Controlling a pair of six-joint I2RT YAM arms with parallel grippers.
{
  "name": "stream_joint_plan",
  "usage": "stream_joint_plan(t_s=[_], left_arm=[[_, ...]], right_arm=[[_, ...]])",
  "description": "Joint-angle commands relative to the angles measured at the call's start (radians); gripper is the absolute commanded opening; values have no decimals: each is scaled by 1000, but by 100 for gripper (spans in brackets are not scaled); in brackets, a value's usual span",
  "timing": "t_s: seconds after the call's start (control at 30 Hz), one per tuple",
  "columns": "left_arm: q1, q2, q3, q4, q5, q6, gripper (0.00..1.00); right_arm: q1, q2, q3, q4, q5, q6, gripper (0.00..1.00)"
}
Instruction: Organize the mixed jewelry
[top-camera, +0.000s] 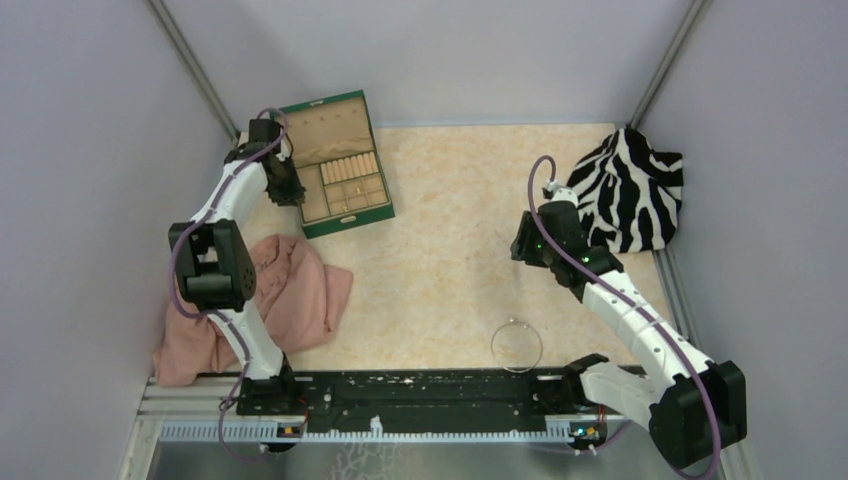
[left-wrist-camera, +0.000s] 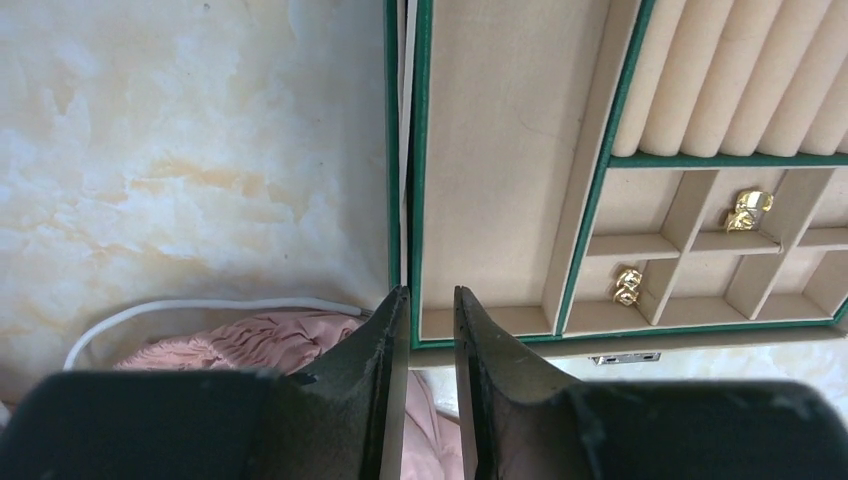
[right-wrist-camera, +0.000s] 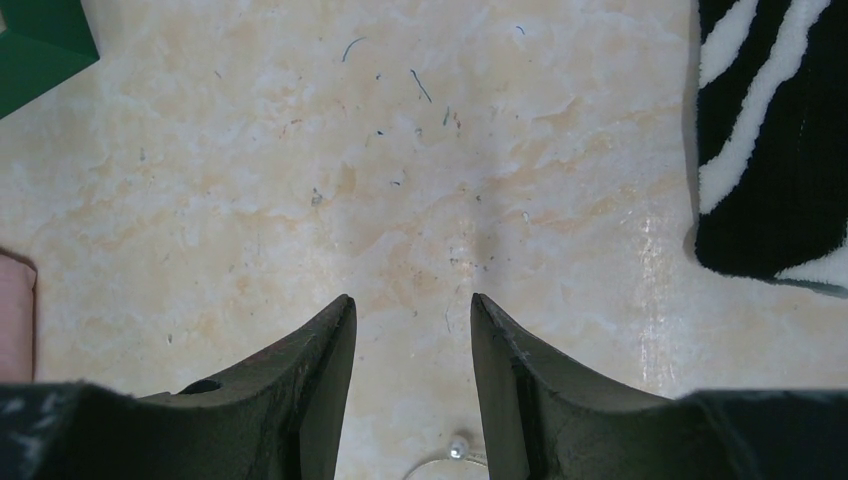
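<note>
Lying on the near tabletop (top-camera: 450, 250), the silvery wire hoop (top-camera: 492, 345) is resting just left of the right arm (top-camera: 640, 320). At the green box's (left-wrist-camera: 415, 200) near left corner, the left pincer (left-wrist-camera: 430, 296) is hovering slightly parted and empty; two gold pieces (left-wrist-camera: 748, 208) are sitting in separate small compartments. The right pincer (right-wrist-camera: 411, 300) is hanging half open, gripping nothing.

Robot lab cell for sure. Plain grey walls (top-camera: 90, 120) on metal struts (top-camera: 198, 70) box in the tabletop (top-camera: 450, 250), with a black mounting rail (top-camera: 420, 392).
</note>
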Motion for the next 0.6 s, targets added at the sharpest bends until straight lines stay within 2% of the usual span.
stream_joint_plan(t_s=[0.0, 0.17, 0.27, 0.4, 0.57], left_arm=[[-19, -79, -68, 98, 0, -6, 29], [-83, -68, -87, 179, 5, -31, 28], [-126, -32, -66, 204, -32, -43, 33], [-154, 22, -25, 204, -90, -53, 44], [-155, 55, -2, 207, -136, -39, 47]], right_arm=[[-8, -18, 3, 51, -18, 12, 46], [-7, -17, 4, 54, -26, 15, 46], [-8, -17, 5, 54, -27, 14, 46], [-7, -27, 7, 42, -20, 17, 46], [-7, -43, 1, 25, -1, 18, 46]])
